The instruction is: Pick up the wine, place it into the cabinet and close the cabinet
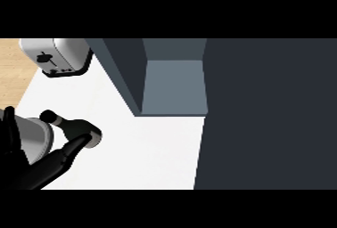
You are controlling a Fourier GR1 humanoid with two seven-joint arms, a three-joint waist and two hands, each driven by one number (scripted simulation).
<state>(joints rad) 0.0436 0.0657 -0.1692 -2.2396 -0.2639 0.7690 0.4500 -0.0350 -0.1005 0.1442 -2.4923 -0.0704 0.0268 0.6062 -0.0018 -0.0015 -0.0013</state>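
Observation:
The wine bottle (77, 128) shows at the lower left as a dark body with pale bands and a black cap, tilted over the white counter (148, 151). My left hand (49, 167) comes in from the lower left corner, and its black fingers (74, 148) curl up against the bottle. The black forearm (30, 138) hides part of this grasp. The cabinet (174, 87) stands open at the upper middle and shows a bare grey-blue inside. Its dark door (266, 113) is swung out and fills the right side. My right hand does not show.
A silver toaster (56, 55) stands at the back left, beside the cabinet's dark side wall (121, 71). A strip of wooden surface (10, 67) runs along the left edge. White counter lies between the bottle and the cabinet opening.

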